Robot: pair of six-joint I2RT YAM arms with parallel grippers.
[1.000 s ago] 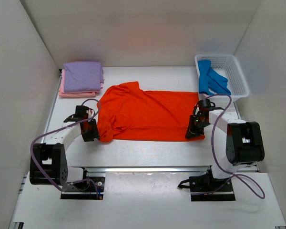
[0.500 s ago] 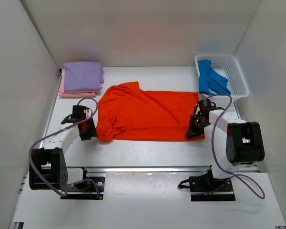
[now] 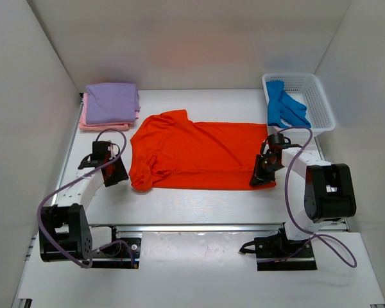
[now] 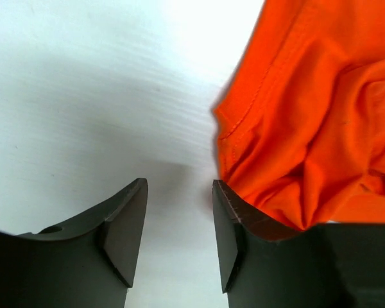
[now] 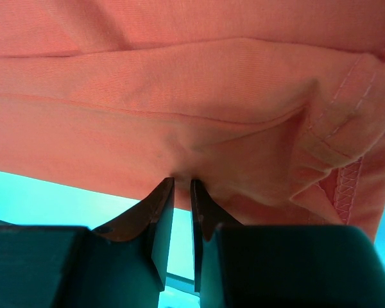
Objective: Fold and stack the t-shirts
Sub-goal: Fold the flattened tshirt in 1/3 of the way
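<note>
The orange-red t-shirt lies spread across the middle of the table, its collar end to the left. My left gripper is open and empty just left of the shirt's near-left corner, over bare table. My right gripper is shut on the shirt's near-right hem, the cloth pinched between its fingertips. A folded lavender-purple t-shirt lies on a folded pink one at the back left. A blue t-shirt hangs in the basket.
The white mesh basket stands at the back right corner. White walls close in the table at the back and both sides. The arm bases and a rail run along the near edge.
My left gripper has backed away to the left off the shirt's near-left corner. The right gripper has stayed in place, shut on the hem.
</note>
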